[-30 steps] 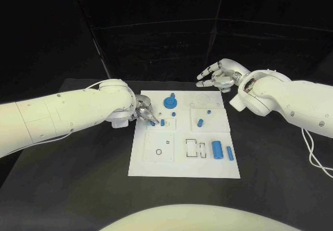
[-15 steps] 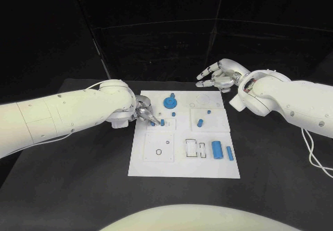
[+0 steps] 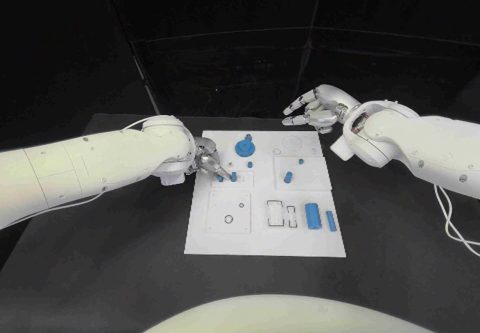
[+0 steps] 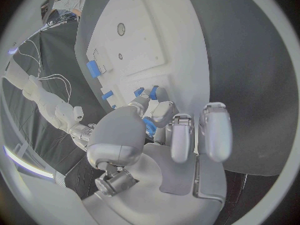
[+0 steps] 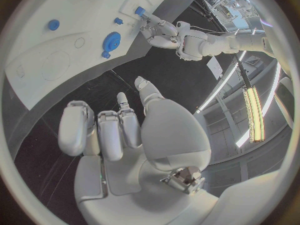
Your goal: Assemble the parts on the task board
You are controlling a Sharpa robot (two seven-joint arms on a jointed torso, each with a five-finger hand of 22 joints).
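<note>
The left hand (image 3: pixel 207 163) has its fingertips at two small blue pegs standing in their plate on the task board (image 3: pixel 265 239), pinching neither, so it should be drawing away from them, while the right hand (image 3: pixel 315 107) is hanging released, well apart.

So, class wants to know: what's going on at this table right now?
A two-armed robot is assembling small blue parts on a white task board. Its left hand is at the board's left side, fingertips at two small blue pegs there but holding neither. The right hand hovers beyond the board's far right corner, open and holding nothing. A blue gear and a blue cylinder sit elsewhere on the board.
</note>
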